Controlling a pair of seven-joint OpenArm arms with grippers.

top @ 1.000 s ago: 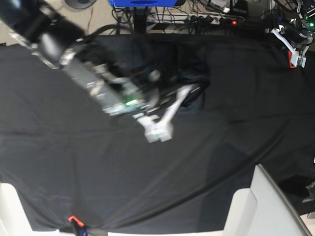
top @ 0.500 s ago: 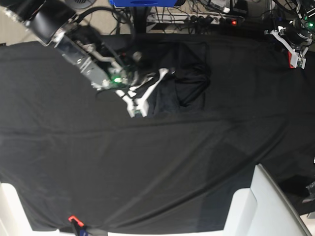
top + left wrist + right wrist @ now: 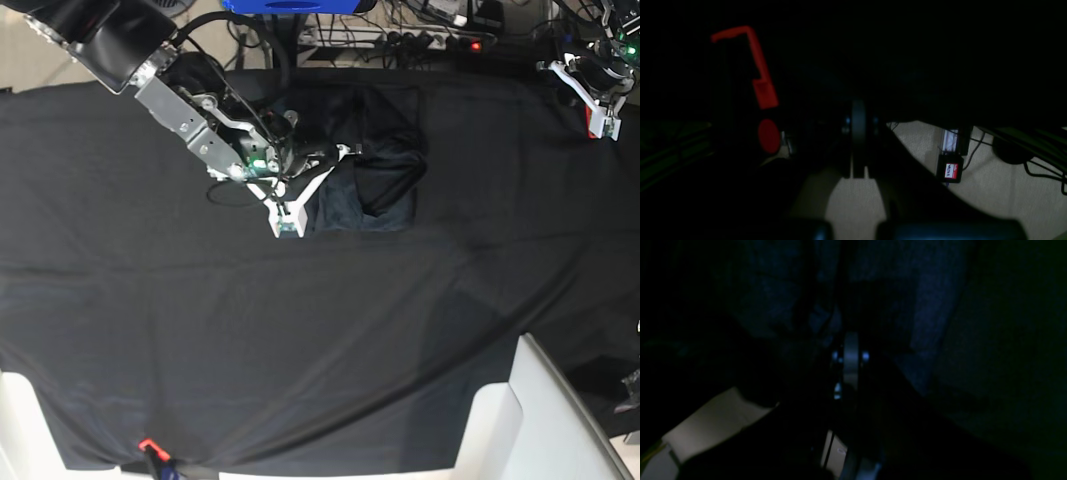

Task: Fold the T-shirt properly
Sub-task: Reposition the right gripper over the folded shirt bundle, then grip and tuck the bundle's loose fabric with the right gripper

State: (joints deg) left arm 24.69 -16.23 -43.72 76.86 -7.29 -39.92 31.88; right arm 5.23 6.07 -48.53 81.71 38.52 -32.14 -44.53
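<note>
Swinging back from mid-cloth, your right gripper (image 3: pixel 318 190) now straddles, jaws spread, the left edge of the folded soft charcoal-grey knit T-shirt (image 3: pixel 375 165), suggesting another fold; your left gripper (image 3: pixel 600 105), state unclear, idles far away.

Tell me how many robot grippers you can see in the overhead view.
2. The right gripper sits at the T-shirt's left edge, mid-table. The left gripper is parked at the table's far right corner, away from the shirt.
</note>
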